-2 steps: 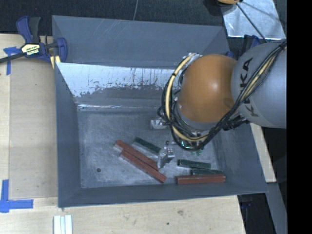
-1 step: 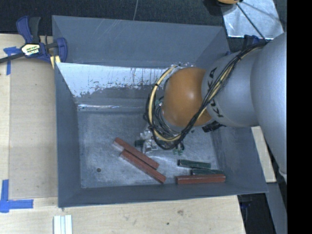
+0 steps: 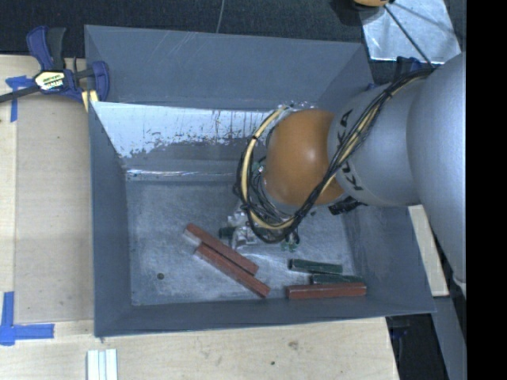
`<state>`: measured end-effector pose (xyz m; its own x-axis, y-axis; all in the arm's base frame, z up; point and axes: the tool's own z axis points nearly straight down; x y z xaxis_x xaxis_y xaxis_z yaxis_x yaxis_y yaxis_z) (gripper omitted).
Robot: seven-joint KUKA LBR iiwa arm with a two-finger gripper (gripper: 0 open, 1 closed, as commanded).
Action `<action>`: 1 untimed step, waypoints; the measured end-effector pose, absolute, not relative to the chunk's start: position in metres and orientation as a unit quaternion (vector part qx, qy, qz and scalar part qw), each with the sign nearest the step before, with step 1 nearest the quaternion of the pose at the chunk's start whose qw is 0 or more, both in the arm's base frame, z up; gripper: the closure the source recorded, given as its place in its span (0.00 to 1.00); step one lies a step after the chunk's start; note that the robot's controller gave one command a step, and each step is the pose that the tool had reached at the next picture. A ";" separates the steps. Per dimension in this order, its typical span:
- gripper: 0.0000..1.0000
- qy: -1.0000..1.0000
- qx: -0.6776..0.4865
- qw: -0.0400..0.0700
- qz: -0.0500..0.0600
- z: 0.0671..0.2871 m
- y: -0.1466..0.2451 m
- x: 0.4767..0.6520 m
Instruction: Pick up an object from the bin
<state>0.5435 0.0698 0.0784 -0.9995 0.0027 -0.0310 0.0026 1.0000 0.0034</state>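
From above, the pincer [image 3: 242, 232] hangs low in the bin [image 3: 111, 212]; whether it is apart or together I cannot tell. Just below it, two brown bars [image 3: 228, 261] lie slanted, side by side. They look light, stiff and smooth, best gripped across the narrow width, mid-length.

Scuffed, matt grey metal bin [image 3: 162, 212]

Gripper [image 3: 242, 232] (mostly) behind orange cover [image 3: 297, 161]
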 end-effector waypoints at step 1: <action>1.00 1.000 0.002 0.001 0.000 0.193 0.079 0.562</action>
<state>0.5618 0.0790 0.1927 -1.0000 0.0032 -0.0013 0.0032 1.0000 0.0004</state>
